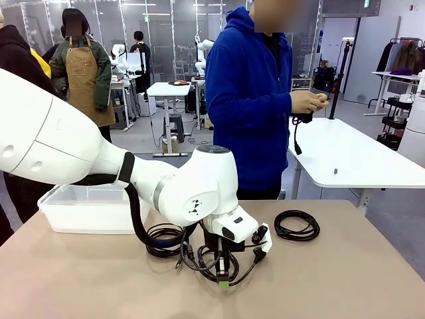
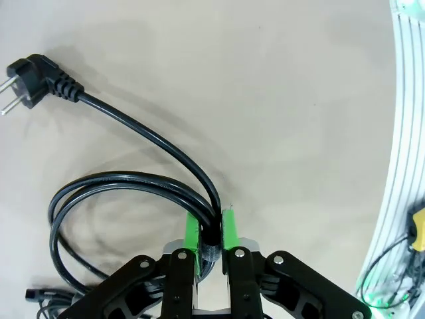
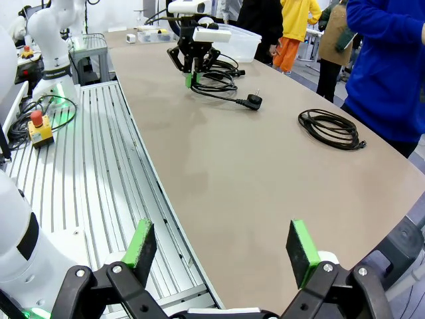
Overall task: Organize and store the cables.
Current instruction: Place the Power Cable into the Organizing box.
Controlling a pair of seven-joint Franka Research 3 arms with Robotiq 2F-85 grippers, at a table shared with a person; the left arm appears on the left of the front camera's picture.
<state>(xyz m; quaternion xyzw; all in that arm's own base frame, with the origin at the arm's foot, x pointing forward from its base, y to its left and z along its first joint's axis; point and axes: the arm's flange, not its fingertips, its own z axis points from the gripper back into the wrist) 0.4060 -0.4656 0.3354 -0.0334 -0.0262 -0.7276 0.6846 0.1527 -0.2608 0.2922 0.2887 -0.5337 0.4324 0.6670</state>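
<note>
Bench [image 1: 345, 286]: tan top, wide, carries all the task items.

Left arm [image 1: 66, 146]: white, comes in over the near left side and bends down at mid-bench.

Bin [image 1: 80, 211]: long, low tub of cloudy white plastic with an open top, on the far left of the bench. It looks empty.

Person [image 1: 249, 100]: blue hooded top, standing at the far side. Both hands [image 1: 309, 102] are raised at chest height, holding a black cord [image 1: 297, 136] whose end hangs down.

Third coil [image 1: 297, 226]: thin black cable wound in flat round loops. It lies alone on the right of the bench, well apart from the others.

Second coil [image 1: 163, 239]: the same black loops, near the bin's right end. Whether it touches the bin cannot be told.

Held coil [image 2: 99, 193]: several loops, bound at one spot, lifted just off the bench beside the second coil.

Left gripper [image 2: 211, 224]: points straight down, with its green pads [image 2: 191, 229] pinched on the held coil's bound section.

Right gripper [image 3: 222, 246]: jaws wide apart, low over the bench's near edge.

Plug [image 2: 30, 76]: black, angled, two pins, at the end of a loose tail running out from the held coil. It hangs just above the bench.
</note>
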